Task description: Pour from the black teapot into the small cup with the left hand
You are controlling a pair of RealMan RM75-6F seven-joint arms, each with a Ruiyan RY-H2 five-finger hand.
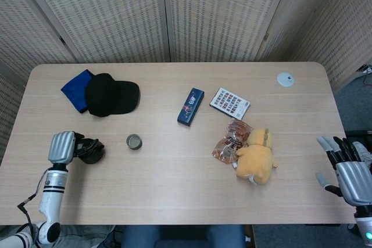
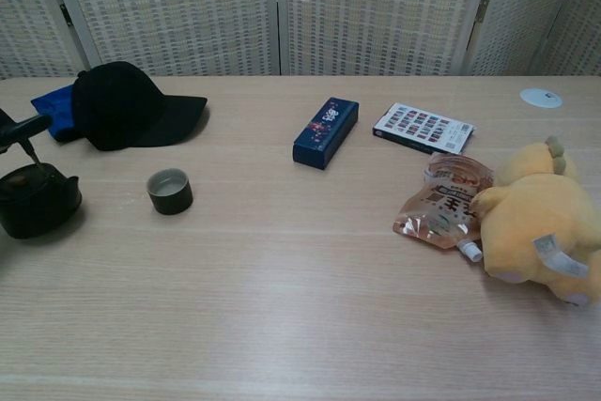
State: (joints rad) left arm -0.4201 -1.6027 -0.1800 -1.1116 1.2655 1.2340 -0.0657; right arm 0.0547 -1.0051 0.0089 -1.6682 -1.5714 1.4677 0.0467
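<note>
Held upright low over the table (image 1: pixel 174 166) near its left front edge, the black teapot (image 2: pixel 36 199) stands level, its spout not tipped. The left hand (image 1: pixel 61 147) sits against the teapot's far-left side, fingers closed around the handle. The small cup (image 2: pixel 170 191) stands upright to the right of the teapot, near but apart from it; nothing can be made out in it. Judging from this layout, the teapot is still in the left hand, and whether a pour has been made cannot be told. Farther back lie a black cap (image 1: pixel 111 94) over a blue cloth (image 1: pixel 74 88). The right hand (image 1: pixel 349 169) hangs off the table's right front corner, fingers spread, holding nothing.
</note>
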